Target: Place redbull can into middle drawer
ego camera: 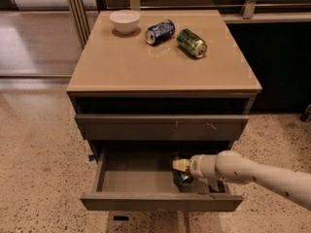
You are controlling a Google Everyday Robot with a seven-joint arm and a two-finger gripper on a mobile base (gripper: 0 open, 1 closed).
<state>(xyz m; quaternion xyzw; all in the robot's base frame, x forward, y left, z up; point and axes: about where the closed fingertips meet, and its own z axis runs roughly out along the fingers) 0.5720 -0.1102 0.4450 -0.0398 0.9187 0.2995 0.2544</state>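
The middle drawer (160, 201) is pulled out, with a plain grey-brown front. My gripper (181, 167) reaches in from the right, at the end of the white arm (252, 174), and sits low inside the drawer's right half. The redbull can (181, 175) is in the drawer right at the gripper's tip, mostly covered by it; only a dark bluish-silver part shows. I cannot tell whether the can rests on the drawer floor.
Above is a closed drawer front with small pale scratches (163, 126). On the cabinet top (121, 62) stand a white bowl (124, 21), a dark blue can (160, 31) and a green can (191, 42), both lying down. Speckled floor surrounds the cabinet.
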